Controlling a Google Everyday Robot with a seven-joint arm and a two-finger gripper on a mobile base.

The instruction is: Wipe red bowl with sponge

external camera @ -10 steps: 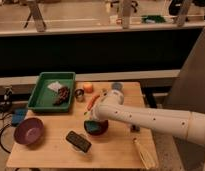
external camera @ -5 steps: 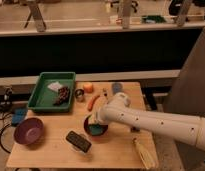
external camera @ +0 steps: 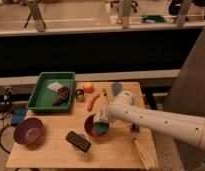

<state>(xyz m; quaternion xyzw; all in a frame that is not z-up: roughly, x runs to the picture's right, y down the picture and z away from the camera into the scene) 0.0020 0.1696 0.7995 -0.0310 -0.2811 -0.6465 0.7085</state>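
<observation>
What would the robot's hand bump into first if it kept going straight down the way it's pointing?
Probably the sponge. The hand points down into the red bowl, with the teal sponge right under it. Whether they already touch is unclear.

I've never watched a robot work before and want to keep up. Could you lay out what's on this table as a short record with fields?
task stage: wiping under way
gripper: down inside the red bowl
sponge: teal, in the red bowl under the gripper
purple bowl: near the table's left edge
dark block: in front of the red bowl
green tray: back left
carrot: behind the red bowl
</observation>
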